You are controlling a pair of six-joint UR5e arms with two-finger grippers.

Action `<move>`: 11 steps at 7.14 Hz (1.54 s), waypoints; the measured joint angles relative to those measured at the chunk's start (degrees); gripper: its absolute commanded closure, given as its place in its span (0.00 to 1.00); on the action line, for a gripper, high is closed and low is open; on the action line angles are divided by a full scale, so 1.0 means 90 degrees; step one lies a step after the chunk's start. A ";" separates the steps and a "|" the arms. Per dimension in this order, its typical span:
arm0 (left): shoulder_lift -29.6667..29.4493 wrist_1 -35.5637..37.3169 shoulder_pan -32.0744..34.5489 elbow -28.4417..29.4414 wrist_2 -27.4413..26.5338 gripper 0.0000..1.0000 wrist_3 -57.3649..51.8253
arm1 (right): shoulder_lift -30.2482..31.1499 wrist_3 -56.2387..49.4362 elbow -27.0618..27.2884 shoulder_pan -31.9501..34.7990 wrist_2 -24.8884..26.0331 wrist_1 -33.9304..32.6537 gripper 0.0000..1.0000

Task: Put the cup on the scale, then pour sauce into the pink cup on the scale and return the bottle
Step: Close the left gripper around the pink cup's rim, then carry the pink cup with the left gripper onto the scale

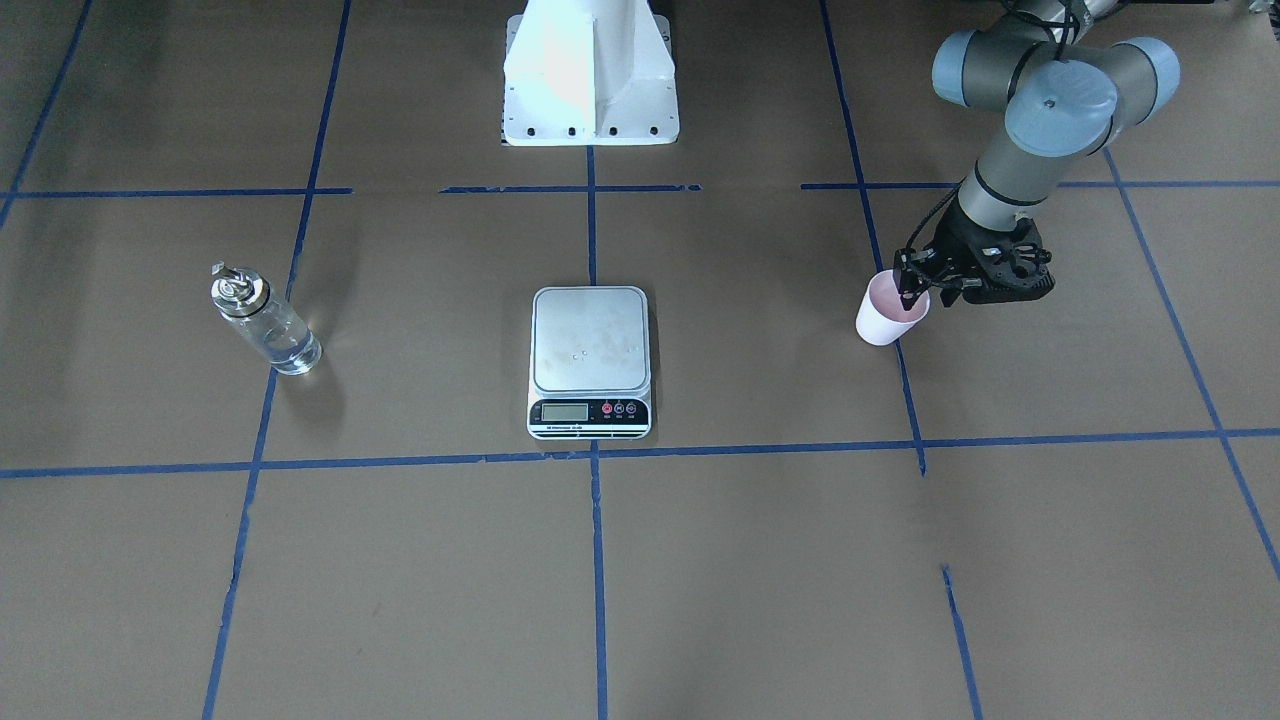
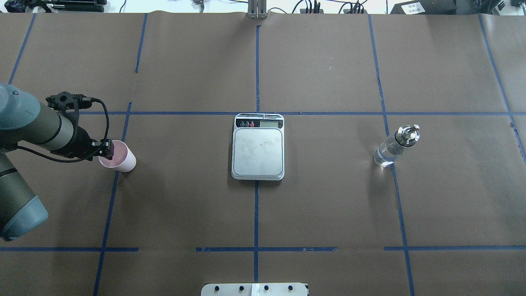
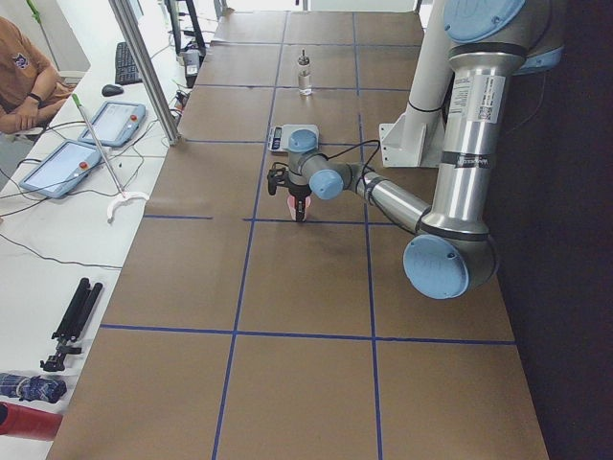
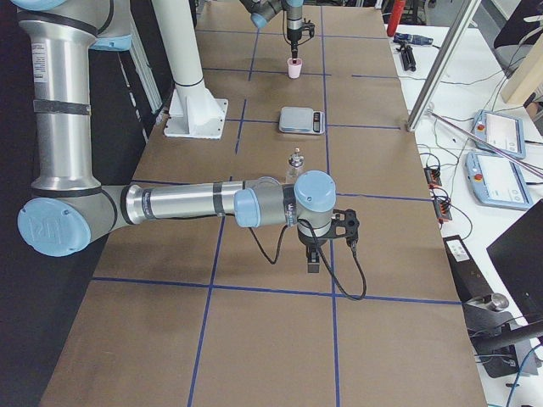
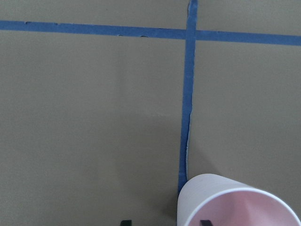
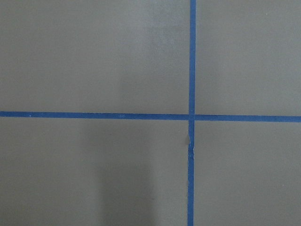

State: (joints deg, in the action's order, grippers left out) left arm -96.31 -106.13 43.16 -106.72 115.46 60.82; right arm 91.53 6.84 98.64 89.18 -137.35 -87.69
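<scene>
Cup (image 1: 886, 322) right of frame in the front view; left gripper (image 1: 912, 289) spread astride its rim, not pinching; right gripper (image 4: 312, 259), empty, can't tell if it's open or closed.

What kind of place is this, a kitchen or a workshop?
Probably a robotics lab, not a kitchen: a brown-paper table gridded with blue tape, large robot arms, and control tablets on a side bench.

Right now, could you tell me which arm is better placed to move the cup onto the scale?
Left. The left gripper straddles the cup's rim, one finger inside; the right gripper hangs beyond the bottle, far from the cup.
</scene>
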 measured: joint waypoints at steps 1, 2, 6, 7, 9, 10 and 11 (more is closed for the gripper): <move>-0.0001 0.0000 -0.0043 0.0004 0.0000 0.52 0.0002 | -0.0011 -0.0002 -0.0002 0.0002 0.0004 0.0000 0.00; -0.0004 0.0003 -0.0104 -0.0011 -0.0001 0.72 0.0011 | -0.0025 0.0000 -0.0006 0.0003 0.0007 0.0001 0.00; 0.0024 0.0012 -0.0151 -0.0110 -0.0005 1.00 0.0005 | -0.0052 0.0002 -0.0013 0.0004 0.0008 -0.0011 0.00; 0.0048 0.0063 -0.0133 -0.0219 0.0008 1.00 0.0005 | -0.0052 0.0004 -0.0012 0.0004 0.0006 -0.0012 0.00; -0.0045 0.1198 -0.0075 -0.1100 0.0051 1.00 -0.0043 | -0.0047 0.0005 -0.0004 0.0010 -0.0003 -0.0015 0.00; -0.0309 0.2013 -0.0037 -0.1534 0.0057 1.00 -0.0103 | -0.0044 0.0005 -0.0005 0.0011 -0.0014 -0.0019 0.00; -0.0753 0.2647 0.0019 -0.1749 0.0087 1.00 -0.0105 | -0.0041 0.0006 -0.0008 0.0022 -0.0031 -0.0019 0.00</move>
State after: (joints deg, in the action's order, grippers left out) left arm -103.09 -82.31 43.33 -122.46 116.24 59.88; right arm 91.16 6.89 98.57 89.38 -137.64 -87.86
